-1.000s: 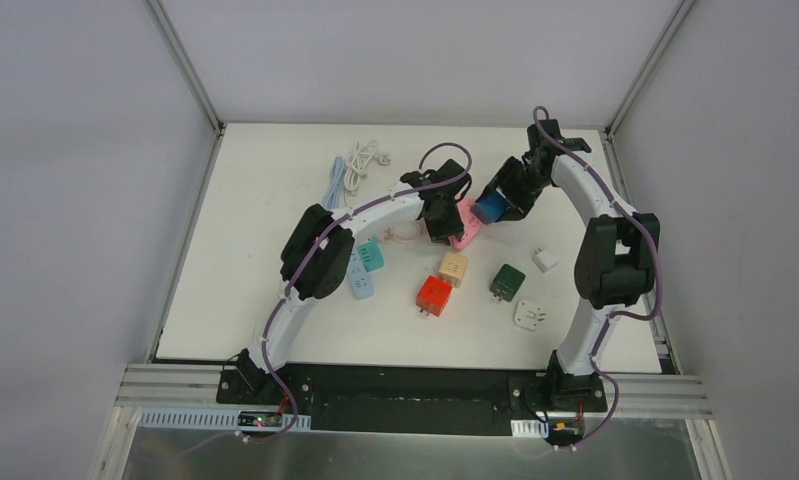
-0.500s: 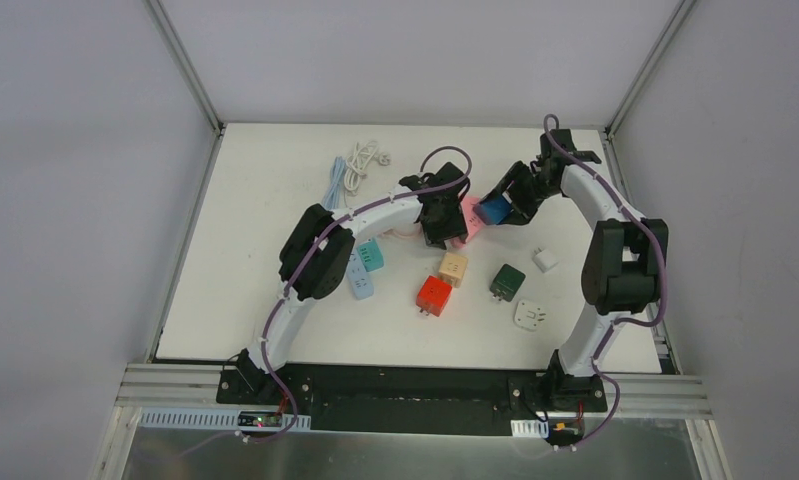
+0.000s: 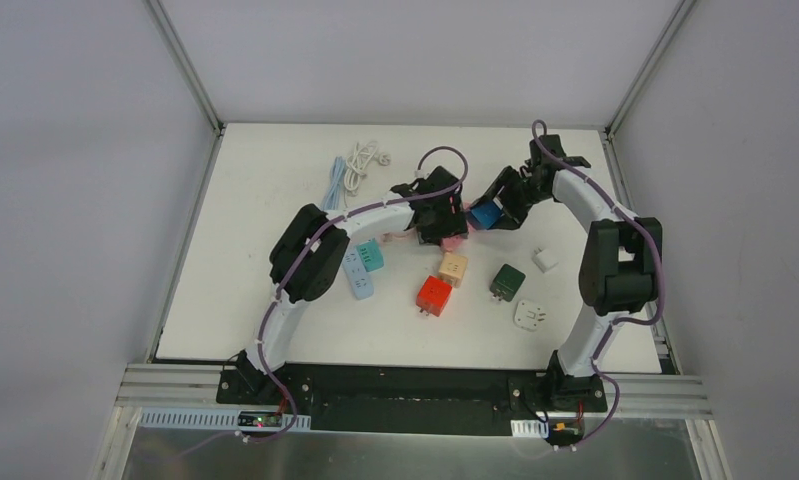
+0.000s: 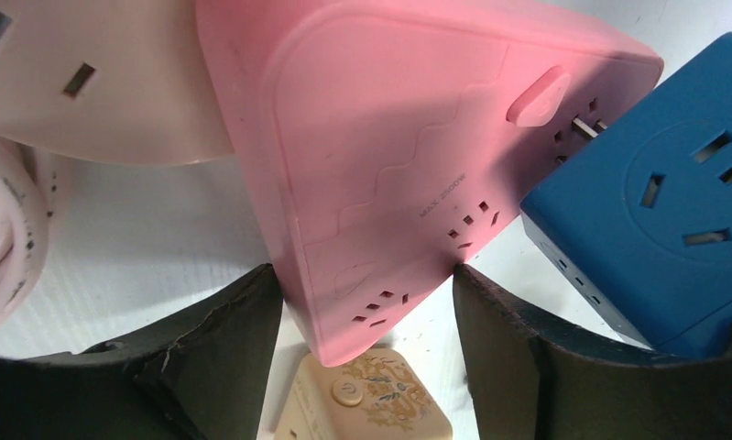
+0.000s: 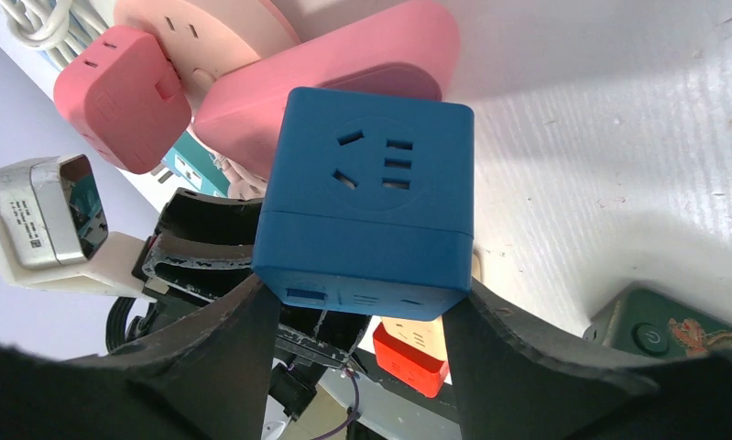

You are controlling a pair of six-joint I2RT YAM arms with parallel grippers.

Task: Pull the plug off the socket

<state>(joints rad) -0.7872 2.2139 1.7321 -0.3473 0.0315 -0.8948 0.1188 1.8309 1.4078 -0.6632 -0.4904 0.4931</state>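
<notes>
The socket is a pink power strip [image 4: 380,156], also seen under the left wrist [image 3: 458,240]. The plug is a blue cube adapter [image 5: 371,202] at the strip's far end [image 3: 487,215]. Its metal prongs [image 4: 586,122] show in a narrow gap between cube and strip. My right gripper [image 5: 357,293] is shut on the blue cube's sides and holds it off the table [image 3: 500,205]. The left gripper [image 4: 366,275] stands open around the strip's near end, with table showing beside its right finger [image 4: 499,321].
A beige cube [image 3: 453,268], a red cube [image 3: 434,295], a dark green adapter [image 3: 507,281] and two white adapters [image 3: 544,260] [image 3: 528,316] lie in front. A light blue strip [image 3: 360,275] lies at left, coiled cables [image 3: 360,162] at the back. A pale pink socket [image 4: 87,82] touches the strip.
My left jaws have spread apart off the pink strip and the left wrist has barely moved. The right gripper with the blue cube has swung slightly.
</notes>
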